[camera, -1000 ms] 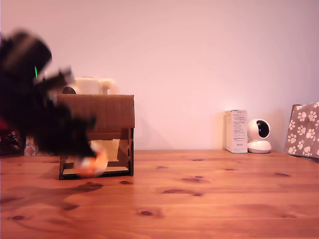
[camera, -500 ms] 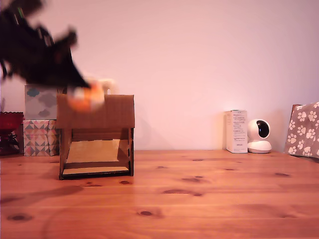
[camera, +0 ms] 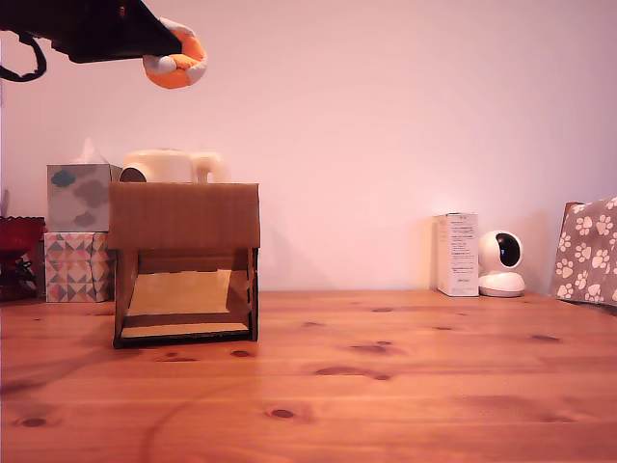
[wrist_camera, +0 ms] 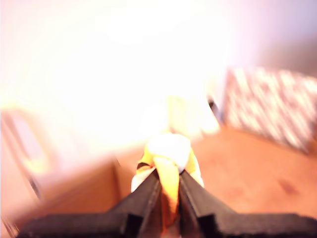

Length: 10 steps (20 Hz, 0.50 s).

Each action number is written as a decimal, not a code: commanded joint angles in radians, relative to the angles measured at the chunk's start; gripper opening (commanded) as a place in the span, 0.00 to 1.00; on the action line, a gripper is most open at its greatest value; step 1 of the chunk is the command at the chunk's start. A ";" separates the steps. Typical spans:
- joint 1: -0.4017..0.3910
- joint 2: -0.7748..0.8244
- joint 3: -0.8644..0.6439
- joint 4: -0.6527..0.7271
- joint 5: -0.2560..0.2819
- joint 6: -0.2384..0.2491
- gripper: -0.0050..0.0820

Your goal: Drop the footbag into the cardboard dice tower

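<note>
Footbag held high above the tower.
The footbag is pinched between the narrowed fingers of the tool, well above the tower's top. The tower is seen standing on the counter, its lower front showing the ramp.

My matt black pincer of hard plastic closes on the soft orange-and-white stitched cloth footbag, whose panels look smooth and faintly creased. The brown corrugated cardboard dice tower is dull and papery, with a paler tan ramp of smooth card inside. The knotty varnished pine table has a low sheen. The small white round camera is glossy plastic, the tall white carton is matt card, and the grey paw-print bag looks like coated paper.
</note>
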 commanded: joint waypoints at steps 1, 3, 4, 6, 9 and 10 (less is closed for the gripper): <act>0.012 0.060 0.064 0.004 -0.005 0.008 0.06; 0.019 0.123 0.147 -0.050 -0.005 0.008 0.06; 0.024 0.155 0.193 -0.092 -0.005 0.007 0.06; 0.035 0.222 0.307 -0.209 -0.003 0.006 0.06; 0.048 0.316 0.489 -0.432 -0.003 0.004 0.06; 0.053 0.349 0.541 -0.497 -0.003 0.004 0.06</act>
